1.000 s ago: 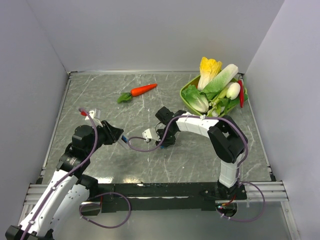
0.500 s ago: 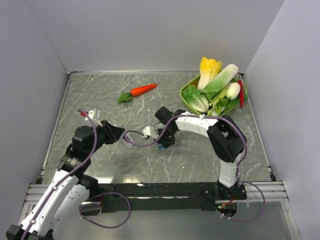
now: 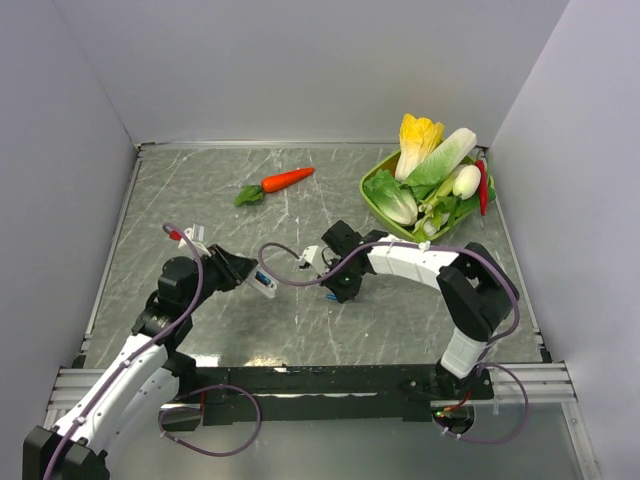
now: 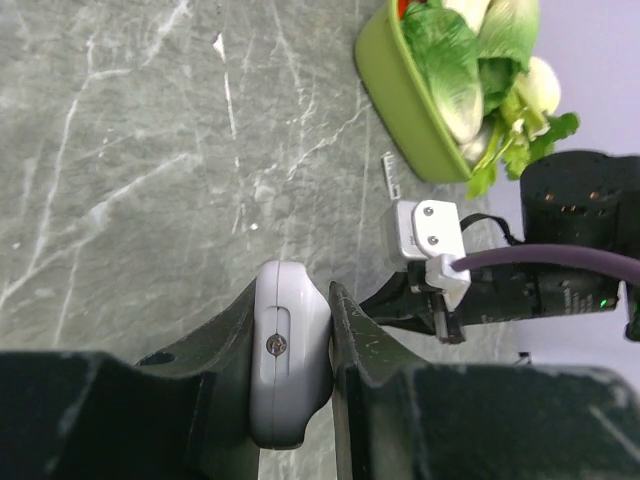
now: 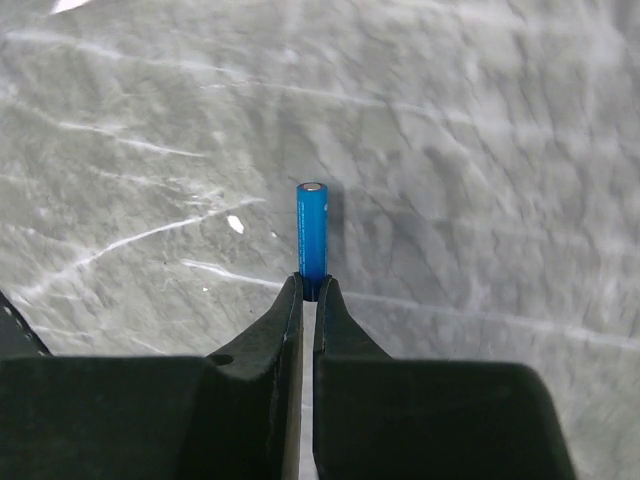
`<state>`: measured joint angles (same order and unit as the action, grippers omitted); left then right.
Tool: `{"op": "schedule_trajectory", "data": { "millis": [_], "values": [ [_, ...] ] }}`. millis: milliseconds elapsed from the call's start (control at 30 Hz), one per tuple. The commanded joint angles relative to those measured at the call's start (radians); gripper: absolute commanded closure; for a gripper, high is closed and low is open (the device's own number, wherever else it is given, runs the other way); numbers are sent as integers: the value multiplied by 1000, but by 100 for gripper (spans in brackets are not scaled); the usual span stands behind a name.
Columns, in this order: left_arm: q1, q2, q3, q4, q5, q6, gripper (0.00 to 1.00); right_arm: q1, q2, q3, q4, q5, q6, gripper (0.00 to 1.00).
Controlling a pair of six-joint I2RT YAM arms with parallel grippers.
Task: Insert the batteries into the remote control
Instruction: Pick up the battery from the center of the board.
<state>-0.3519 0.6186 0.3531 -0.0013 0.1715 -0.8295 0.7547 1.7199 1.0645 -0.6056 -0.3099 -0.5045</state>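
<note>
While the left gripper [image 4: 290,300] clamps the remote control [image 4: 289,365] by its two long edges, apparently clear of the table [image 3: 400,320], the right gripper [image 5: 308,287] pinches the lower end of a blue battery [image 5: 312,225]. The battery sticks straight out past the fingertips above the marbled surface. So both pick-ups look done, and the loading of this second battery is yet to come. In the overhead view the two grippers are near each other at mid-table but apart, and the battery tip is not at the remote control. A small blue patch shows on the remote control's upturned face there. It is a cell already seated. No third battery can be made out anywhere, so how many remain is unclear.
</note>
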Motion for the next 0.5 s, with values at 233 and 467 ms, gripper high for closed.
{"op": "schedule_trajectory", "data": {
  "millis": [233,467],
  "values": [
    [5,115,-138,420,82,-177,99,5,-210,-120,126,114,270,100],
    [5,200,-189,635,143,-191,99,5,-336,-118,110,124,342,100]
  ]
}}
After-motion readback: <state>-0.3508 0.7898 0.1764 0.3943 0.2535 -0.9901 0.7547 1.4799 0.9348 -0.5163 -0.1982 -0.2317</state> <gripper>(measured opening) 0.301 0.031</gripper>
